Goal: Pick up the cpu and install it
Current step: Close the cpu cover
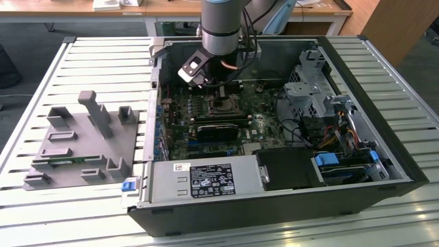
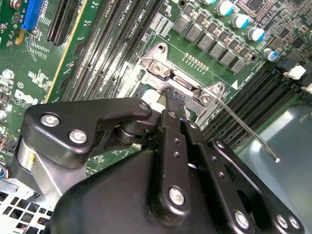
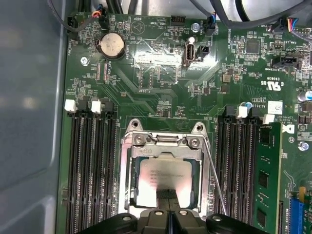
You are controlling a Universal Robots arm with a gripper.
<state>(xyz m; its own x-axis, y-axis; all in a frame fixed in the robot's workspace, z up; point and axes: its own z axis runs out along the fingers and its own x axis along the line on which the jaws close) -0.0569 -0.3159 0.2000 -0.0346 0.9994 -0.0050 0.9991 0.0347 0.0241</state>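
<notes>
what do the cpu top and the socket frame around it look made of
The cpu: likely metal, matte silver-grey, with a soft even sheen and faint print. The socket frame: probably bare stamped steel, shinier, with bright edge highlights and screw heads on it.

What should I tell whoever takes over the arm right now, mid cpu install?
The gripper: fingers look shut together, with the tip on or just above one edge of the cpu. It grips nothing.
The cpu: lies flat inside the socket, silver top up.
Done: the cpu is out of the gripper and in the socket.
Left: full seating cannot be confirmed. The wire lever looks unlatched, standing free beside the socket.
</notes>
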